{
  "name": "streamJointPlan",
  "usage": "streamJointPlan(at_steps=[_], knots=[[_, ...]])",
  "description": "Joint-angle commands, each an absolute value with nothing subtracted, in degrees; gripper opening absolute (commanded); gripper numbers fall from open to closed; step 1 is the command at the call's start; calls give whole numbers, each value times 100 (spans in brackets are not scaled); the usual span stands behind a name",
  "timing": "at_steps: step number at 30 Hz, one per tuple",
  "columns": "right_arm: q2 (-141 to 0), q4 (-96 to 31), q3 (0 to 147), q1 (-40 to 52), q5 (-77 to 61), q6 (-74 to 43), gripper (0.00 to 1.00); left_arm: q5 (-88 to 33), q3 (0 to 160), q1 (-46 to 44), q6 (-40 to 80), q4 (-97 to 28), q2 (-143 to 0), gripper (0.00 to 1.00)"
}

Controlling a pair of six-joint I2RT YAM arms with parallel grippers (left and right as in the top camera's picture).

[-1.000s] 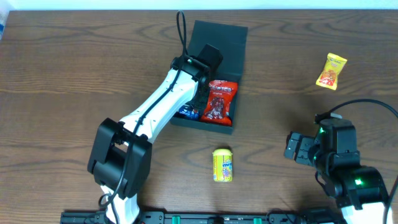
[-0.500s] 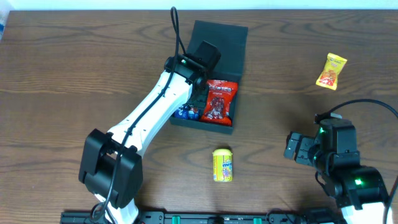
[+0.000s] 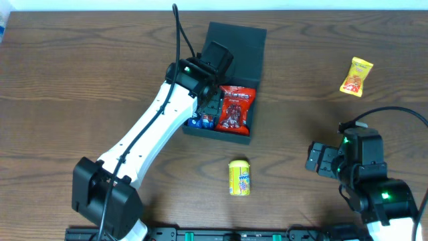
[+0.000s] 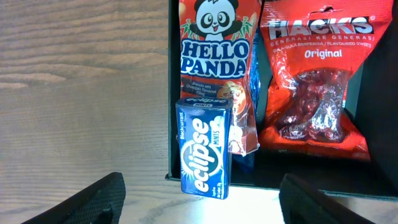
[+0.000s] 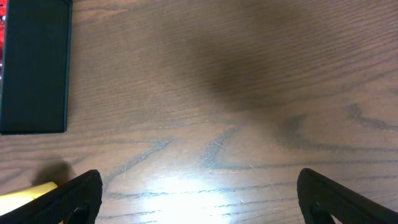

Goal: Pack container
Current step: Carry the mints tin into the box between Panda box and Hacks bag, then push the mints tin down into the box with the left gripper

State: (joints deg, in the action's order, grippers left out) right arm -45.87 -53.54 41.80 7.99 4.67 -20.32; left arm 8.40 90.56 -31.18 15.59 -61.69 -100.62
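Holding mints (image 4: 205,146), biscuits (image 4: 214,56) and sweets (image 4: 314,81), the container (image 3: 239,41) sat upper centre overhead; a yellow canister (image 3: 239,177) and a yellow-orange packet (image 3: 356,76) lay outside. Left claw (image 4: 208,198) and right claw (image 5: 199,194) gaped wide, empty.

The white-shelled left arm (image 3: 144,130) has black joints, a looping black cable (image 3: 180,27) and a matte black claw (image 4: 205,196).

left arm (image 3: 150,130) over container (image 3: 242,41), open table (image 3: 301,80) beyond
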Motion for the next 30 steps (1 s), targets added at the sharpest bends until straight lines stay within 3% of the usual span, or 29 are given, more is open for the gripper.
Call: streamJointPlan(at_steps=[1, 10, 22, 30], knots=[[-4571, -5360, 4189, 757, 489, -1966, 99, 956, 8803, -3114, 1546, -6117, -10062, 82], [-4571, -5360, 4189, 757, 491, -1966, 99, 915, 7815, -3061, 1850, -5363, -10062, 84], [-4571, -5360, 4189, 757, 489, -1966, 99, 915, 7797, -2985, 1848, -5004, -10064, 78], [-4571, -5360, 4189, 757, 489, -1966, 99, 915, 7762, -2943, 1848, -4941, -10095, 80]])
